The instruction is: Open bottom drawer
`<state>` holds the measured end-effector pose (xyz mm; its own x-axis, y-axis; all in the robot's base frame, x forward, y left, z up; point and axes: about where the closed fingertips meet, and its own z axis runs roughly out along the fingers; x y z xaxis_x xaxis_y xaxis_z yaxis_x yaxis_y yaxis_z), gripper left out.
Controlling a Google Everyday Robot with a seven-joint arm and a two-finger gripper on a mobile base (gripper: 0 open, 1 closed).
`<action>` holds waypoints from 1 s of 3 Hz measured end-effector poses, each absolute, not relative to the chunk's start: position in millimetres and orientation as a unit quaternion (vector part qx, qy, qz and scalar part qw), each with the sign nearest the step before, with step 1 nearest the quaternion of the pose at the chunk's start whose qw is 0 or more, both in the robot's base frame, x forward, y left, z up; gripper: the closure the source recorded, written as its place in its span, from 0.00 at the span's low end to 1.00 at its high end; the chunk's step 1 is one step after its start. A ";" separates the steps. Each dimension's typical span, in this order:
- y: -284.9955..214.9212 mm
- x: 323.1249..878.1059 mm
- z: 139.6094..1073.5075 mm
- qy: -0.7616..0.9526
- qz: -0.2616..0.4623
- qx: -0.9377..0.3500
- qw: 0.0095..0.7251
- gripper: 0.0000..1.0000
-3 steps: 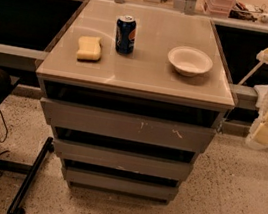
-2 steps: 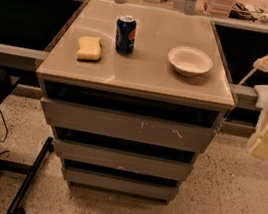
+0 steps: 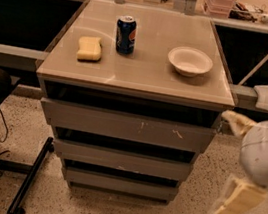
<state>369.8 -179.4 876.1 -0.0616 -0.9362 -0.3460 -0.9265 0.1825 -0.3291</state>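
A low cabinet is seen from above and in front, topped by a smooth, glossy beige tabletop [image 3: 143, 77] with squared edges. Three flat grey drawer fronts without handles are stacked beneath it, each separated from the next by a dark slot. The top drawer front [image 3: 121, 125] looks widest and is marked with pale scratches. The middle drawer front [image 3: 120, 160] looks narrower. The bottom drawer [image 3: 119, 183] is found lowest in the stack, just above the floor; its plain matte front looks narrowest, and only this front is shown.

On the tabletop, a blue cylindrical soda can [image 3: 125, 35] is stood upright near the back. A yellow, soft-looking rectangular sponge [image 3: 90, 49] is laid to its left, and a shallow round white bowl [image 3: 190, 61] is set to its right. All three are kept apart.

The gripper [image 3: 228, 164] is held to the right of the cabinet, level with the drawers and clear of them. It is formed of a rounded white shell with two cream fingers [image 3: 237, 199]. These are spread wide apart, released, with nothing grasped.

The floor [image 3: 107, 211] is made of speckled stone. A thin black metal bar [image 3: 29, 178] is laid slanting at the lower left.
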 end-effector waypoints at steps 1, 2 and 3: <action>-137.2 366.4 770.8 0.725 0.052 -0.644 0.237 0.00; -109.7 352.7 638.4 0.738 0.109 -0.640 0.182 0.00; -108.0 334.1 581.6 0.747 0.126 -0.634 0.156 0.00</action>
<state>334.1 -108.0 581.6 -0.1473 -0.9079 -0.3925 -0.9864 0.1641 -0.0093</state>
